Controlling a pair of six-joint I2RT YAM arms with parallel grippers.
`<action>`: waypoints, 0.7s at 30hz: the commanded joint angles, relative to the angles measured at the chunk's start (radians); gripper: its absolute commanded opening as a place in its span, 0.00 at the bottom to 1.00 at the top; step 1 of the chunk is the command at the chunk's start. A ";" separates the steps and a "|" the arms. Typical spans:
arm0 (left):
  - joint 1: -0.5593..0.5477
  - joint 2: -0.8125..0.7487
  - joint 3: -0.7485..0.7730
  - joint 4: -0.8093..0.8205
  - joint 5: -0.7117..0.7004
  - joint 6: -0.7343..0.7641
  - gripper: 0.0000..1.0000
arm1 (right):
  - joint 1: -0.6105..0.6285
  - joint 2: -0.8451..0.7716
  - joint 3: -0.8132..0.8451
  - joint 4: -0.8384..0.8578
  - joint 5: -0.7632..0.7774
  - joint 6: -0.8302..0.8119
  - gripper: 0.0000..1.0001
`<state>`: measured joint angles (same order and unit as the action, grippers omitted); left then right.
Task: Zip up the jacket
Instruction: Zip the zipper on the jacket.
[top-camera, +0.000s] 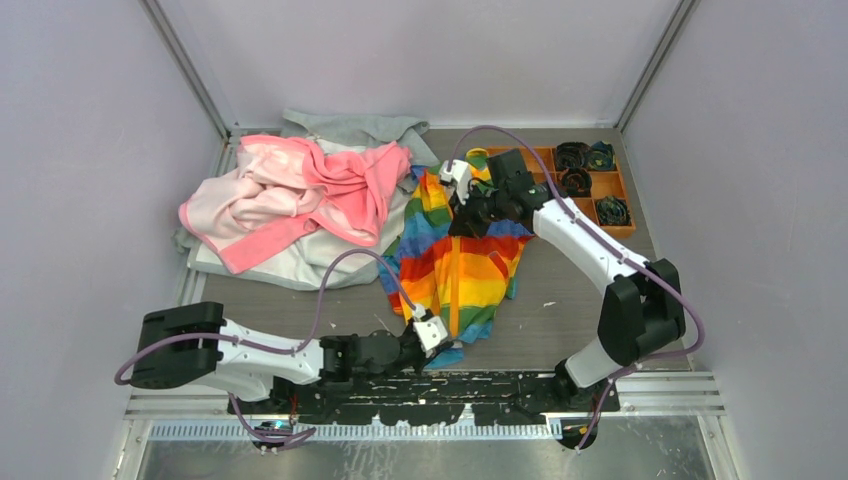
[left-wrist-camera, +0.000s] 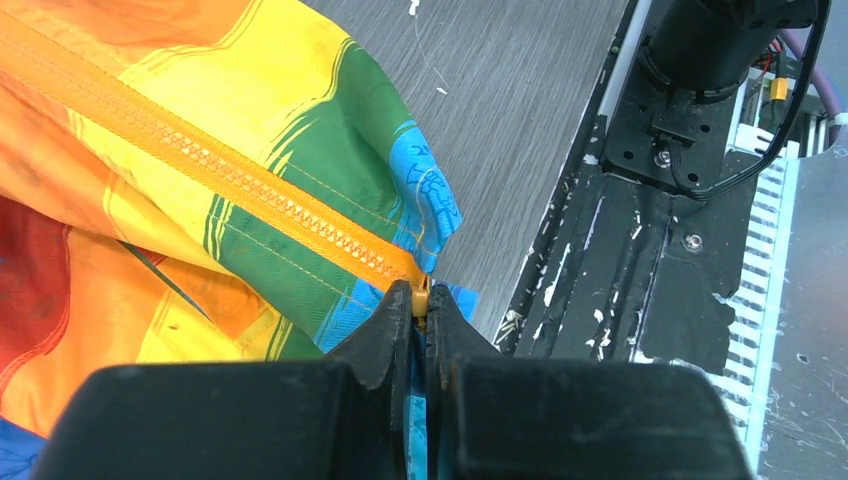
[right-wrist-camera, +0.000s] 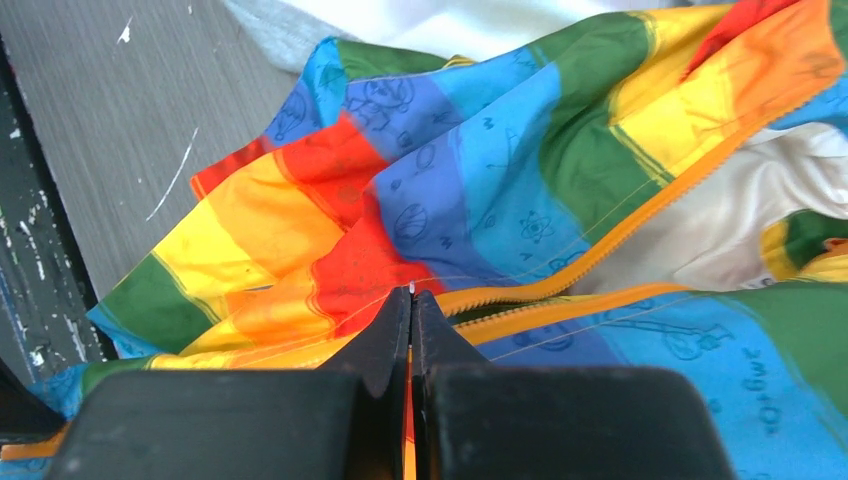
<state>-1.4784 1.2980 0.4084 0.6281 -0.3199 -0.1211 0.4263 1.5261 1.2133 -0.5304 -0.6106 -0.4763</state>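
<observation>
Jaws on your low-lying left arm (top-camera: 260, 355) clamp the jacket's (top-camera: 470, 275) zipper (left-wrist-camera: 250, 190) at its hem end; your right arm (top-camera: 585, 240) stretches forward, jaws pinched on the zipper where it parts.

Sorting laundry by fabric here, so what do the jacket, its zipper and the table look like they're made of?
Jacket: thin woven synthetic, probably nylon or polyester; slight sheen, crisp folds.
Zipper: orange teeth that look like moulded plastic, on matching fabric tape.
Table: grey wood-grain surface, likely laminate; matte, with white scuffs.
</observation>
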 joint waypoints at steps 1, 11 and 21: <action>0.015 -0.036 0.021 -0.024 0.117 -0.059 0.00 | -0.025 0.021 0.120 0.053 0.034 -0.042 0.01; 0.071 -0.035 0.031 -0.055 0.210 -0.123 0.00 | -0.050 0.122 0.280 0.020 0.084 -0.073 0.01; 0.108 -0.029 0.036 -0.071 0.286 -0.155 0.00 | -0.084 0.228 0.466 0.006 0.121 -0.092 0.01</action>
<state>-1.3693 1.2789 0.4187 0.5800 -0.1413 -0.2352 0.3683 1.7390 1.5600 -0.6231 -0.5396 -0.5297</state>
